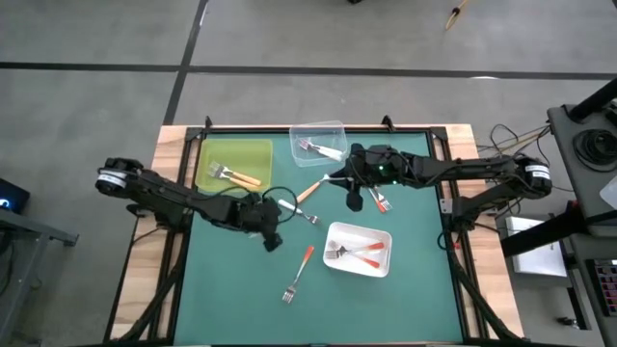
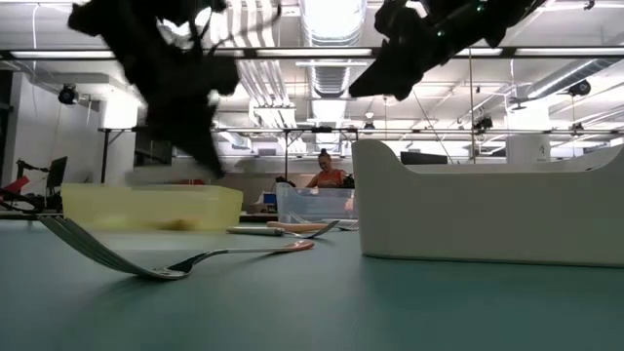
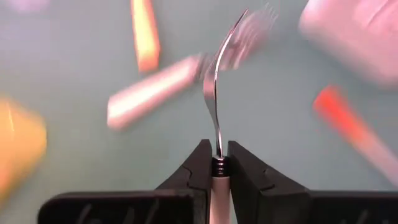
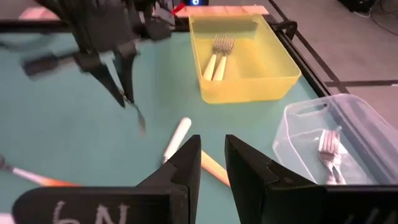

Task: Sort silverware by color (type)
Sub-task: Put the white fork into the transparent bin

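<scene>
My left gripper (image 3: 217,149) is shut on a white-handled fork (image 3: 219,93), just left of the mat's middle (image 1: 280,214). The fork's tines (image 3: 252,28) stick out past the fingertips. My right gripper (image 4: 212,158) hovers right of centre (image 1: 355,200), nearly shut with nothing between its fingers. A yellow tray (image 1: 253,152) at the far left holds tan-handled forks. A clear tray (image 1: 333,128) at the far middle holds white-handled forks. A white tray (image 1: 339,231) toward the near right holds red-orange ones. My left gripper pinches the fork's white handle between its two fingers, at the end where it meets the metal neck (image 3: 219,167). The fingers slant down from the table's left and lie along the fork. The fork points on past the fingertips, tines leading, lifted clear of the mat.
Loose forks lie on the green mat: a white-handled (image 4: 177,138) and a tan-handled one (image 4: 214,169) in the middle, a red-orange one (image 1: 299,273) toward the near edge, and another red-orange one (image 1: 381,201) beside my right gripper. A person (image 2: 327,171) sits far behind the table.
</scene>
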You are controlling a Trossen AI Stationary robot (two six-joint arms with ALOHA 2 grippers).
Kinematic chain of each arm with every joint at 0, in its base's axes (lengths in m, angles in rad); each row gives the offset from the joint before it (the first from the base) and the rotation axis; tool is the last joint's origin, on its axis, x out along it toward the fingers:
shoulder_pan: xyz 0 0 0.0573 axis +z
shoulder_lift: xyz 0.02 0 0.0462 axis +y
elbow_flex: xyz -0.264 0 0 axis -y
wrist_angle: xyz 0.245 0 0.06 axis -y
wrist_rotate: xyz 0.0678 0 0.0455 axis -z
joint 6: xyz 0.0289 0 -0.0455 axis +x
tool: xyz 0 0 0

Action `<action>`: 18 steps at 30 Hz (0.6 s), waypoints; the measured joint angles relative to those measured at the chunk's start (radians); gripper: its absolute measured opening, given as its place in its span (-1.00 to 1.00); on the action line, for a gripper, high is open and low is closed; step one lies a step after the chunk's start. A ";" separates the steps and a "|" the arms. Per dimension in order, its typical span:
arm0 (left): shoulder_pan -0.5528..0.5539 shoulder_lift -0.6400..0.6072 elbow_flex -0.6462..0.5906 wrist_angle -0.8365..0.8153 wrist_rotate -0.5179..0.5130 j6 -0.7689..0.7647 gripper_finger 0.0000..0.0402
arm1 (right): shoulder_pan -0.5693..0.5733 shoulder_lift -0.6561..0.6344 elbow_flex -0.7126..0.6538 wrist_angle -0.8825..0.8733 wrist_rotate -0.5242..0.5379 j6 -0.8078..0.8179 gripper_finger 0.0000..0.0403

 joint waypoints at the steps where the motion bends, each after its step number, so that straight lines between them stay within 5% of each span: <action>1: 0.011 -0.011 0.007 0.047 -0.012 0.044 -0.92 | 0.000 -0.013 0.007 -0.027 0.000 -0.006 -0.69; 9: 0.201 -0.034 0.015 0.633 0.005 0.361 -0.91 | 0.000 -0.168 0.042 -0.165 0.000 -0.027 -0.69; 13: 0.333 0.020 0.015 0.999 0.120 0.370 -0.92 | 0.000 -0.240 0.042 -0.165 0.000 -0.028 -0.69; 18: 0.451 0.137 0.025 1.345 0.114 0.258 -0.92 | 0.000 -0.286 0.042 -0.158 -0.002 -0.028 -0.69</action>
